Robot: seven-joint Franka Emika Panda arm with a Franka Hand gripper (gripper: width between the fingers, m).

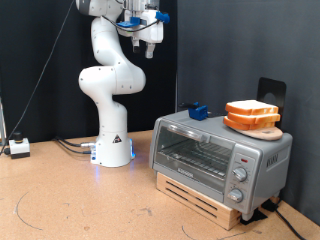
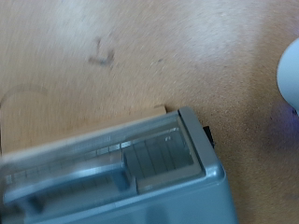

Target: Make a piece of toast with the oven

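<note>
The silver oven stands on the table at the exterior view's right with its glass door closed, grey bar handle across the top and two knobs at its right end. Three bread slices are stacked on a round wooden board on the oven's roof; the top one is the piece of toast. My gripper hangs high at the exterior view's top, well up and to the left of the oven, with nothing seen between its fingers. The wrist view looks down on the oven, blurred, and my fingers do not show there.
The oven rests on a low wooden stand. A small blue object sits on top of the oven. The white robot base stands left of it, and a white box with cables lies at the far left. A black curtain hangs behind.
</note>
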